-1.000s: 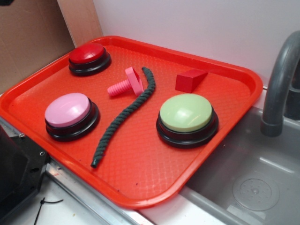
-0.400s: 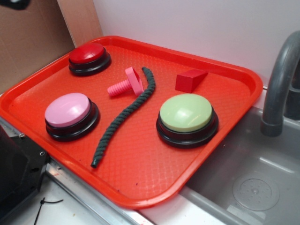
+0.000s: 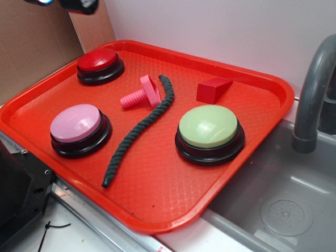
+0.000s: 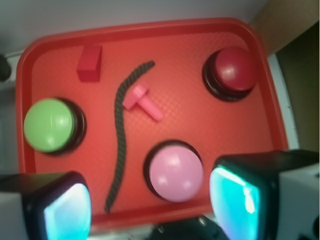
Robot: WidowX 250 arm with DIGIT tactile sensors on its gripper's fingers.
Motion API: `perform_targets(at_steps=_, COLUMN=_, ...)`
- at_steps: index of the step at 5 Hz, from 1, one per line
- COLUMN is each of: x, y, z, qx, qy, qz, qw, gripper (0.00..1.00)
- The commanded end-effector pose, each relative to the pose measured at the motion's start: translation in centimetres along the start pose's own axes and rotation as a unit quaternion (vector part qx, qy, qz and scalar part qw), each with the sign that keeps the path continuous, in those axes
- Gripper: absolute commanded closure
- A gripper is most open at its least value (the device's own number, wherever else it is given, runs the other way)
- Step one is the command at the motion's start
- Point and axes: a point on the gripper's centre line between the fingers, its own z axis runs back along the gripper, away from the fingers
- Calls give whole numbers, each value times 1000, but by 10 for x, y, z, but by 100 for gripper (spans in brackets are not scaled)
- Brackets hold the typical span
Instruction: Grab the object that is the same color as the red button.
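Our end effector [image 4: 150, 205] hangs high, looking straight down, jaws spread wide with nothing between them. In the wrist view both fingers [image 4: 60, 207] show at the bottom edge, black-framed with glowing teal pads, one left and one right. In the exterior view only a dark sliver of us [image 3: 79, 5] shows at the top-left edge.

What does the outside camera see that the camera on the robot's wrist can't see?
Only the exterior view shows the grey faucet and the sink beside the red tray.

Only the wrist view shows the tool well, its two fingers spread apart with nothing between them; outside, just a bit of it peeks in at the top.

Both show the red button, pink button, green button, pink screw, dark rope and small red block.
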Motion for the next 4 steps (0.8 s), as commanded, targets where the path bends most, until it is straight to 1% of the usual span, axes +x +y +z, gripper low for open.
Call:
perform_targets(at_steps=1, x=45, y=-31, z=-34, qx=-31, qy=-93, qz=63, qw=993, gripper=0)
perform_targets(at_steps=2, x=64, y=-42, z=-60, qx=-45, qy=-94, qz=64, qw=993, gripper=0)
perform_targets(at_steps=3, x=79, y=-46, z=-86, qx=-42, qy=-88, qz=75, qw=992, gripper=0)
perform_targets(at_steps=4, x=91, y=-52, z=-103, qx=-48, qy=-81, qz=74, qw=993, gripper=0)
